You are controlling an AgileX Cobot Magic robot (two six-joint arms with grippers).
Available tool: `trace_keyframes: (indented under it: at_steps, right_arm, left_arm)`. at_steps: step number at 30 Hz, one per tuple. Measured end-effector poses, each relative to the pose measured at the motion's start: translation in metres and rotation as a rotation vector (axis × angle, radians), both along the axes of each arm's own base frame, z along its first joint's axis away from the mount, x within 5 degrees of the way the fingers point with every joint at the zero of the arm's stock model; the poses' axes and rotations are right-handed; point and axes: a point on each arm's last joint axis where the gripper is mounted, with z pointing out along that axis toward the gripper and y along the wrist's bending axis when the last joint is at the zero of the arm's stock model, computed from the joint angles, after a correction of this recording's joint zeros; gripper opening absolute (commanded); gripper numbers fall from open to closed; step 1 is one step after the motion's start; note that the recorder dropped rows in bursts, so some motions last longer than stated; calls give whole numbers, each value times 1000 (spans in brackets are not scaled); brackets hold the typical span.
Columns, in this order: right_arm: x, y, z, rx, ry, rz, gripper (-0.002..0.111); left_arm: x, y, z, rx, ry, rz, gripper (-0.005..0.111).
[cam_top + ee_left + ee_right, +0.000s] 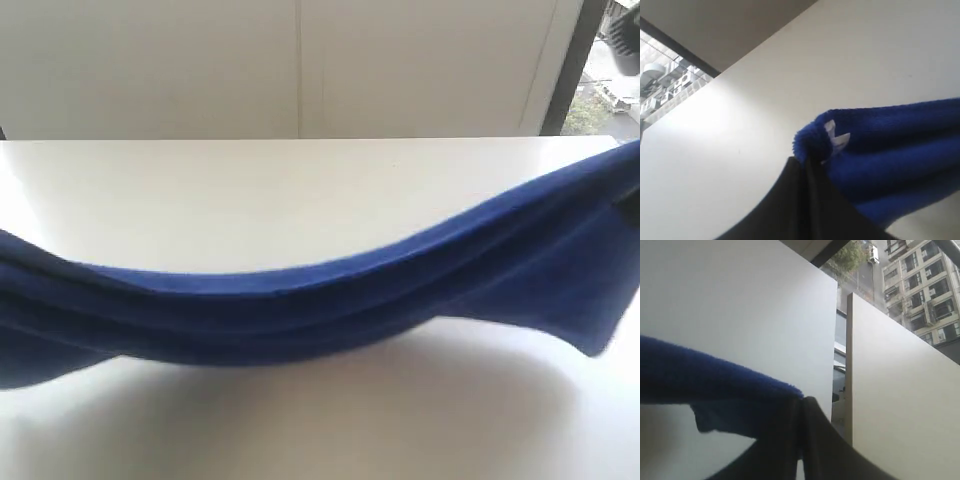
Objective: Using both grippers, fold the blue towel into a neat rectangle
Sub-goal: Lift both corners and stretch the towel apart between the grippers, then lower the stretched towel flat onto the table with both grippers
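Observation:
The blue towel [320, 300] hangs in a long sagging band across the exterior view, lifted off the white table [300, 190], its ends running out of frame at both sides. In the left wrist view my left gripper [804, 162] is shut on a bunched corner of the blue towel [890, 150], right beside its small white tag [836, 136]. In the right wrist view my right gripper [802, 402] is shut on the other end of the blue towel [705, 385], which stretches away from the black fingers. Neither gripper shows clearly in the exterior view.
The table's far edge [300, 140] meets a pale wall. White panels [900, 390] stand beside the right gripper, with a gap between them. A window with outdoor buildings [915, 275] lies beyond.

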Motion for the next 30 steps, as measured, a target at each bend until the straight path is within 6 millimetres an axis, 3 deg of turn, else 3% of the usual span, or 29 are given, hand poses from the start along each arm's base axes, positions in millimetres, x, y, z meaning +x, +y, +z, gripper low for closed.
trace_keyframes:
  at_steps: [3, 7, 10, 13, 17, 24, 30]
  right_arm:
    - [-16, -4, 8, 24, -35, 15, 0]
    - [-1, 4, 1, -41, -6, 31, 0]
    - [36, 27, -27, -114, 67, 58, 0]
    - [78, 42, -65, -132, 91, 58, 0]
    - [120, 33, -114, -155, 122, -14, 0]
    - [154, 22, -161, -116, 125, 4, 0]
    - [178, 5, -195, -68, 73, -59, 2]
  left_arm:
    - [-11, 6, 5, 7, -26, -26, 0]
    - [1, 0, 0, 86, 3, -36, 0]
    - [31, -19, -20, 194, 83, -82, 0]
    - [67, -43, -57, 325, 162, -165, 0]
    - [109, -43, -106, 424, 261, -91, 0]
    - [152, -40, -131, 490, 191, -102, 0]
    - [191, -33, -150, 486, 218, -11, 3]
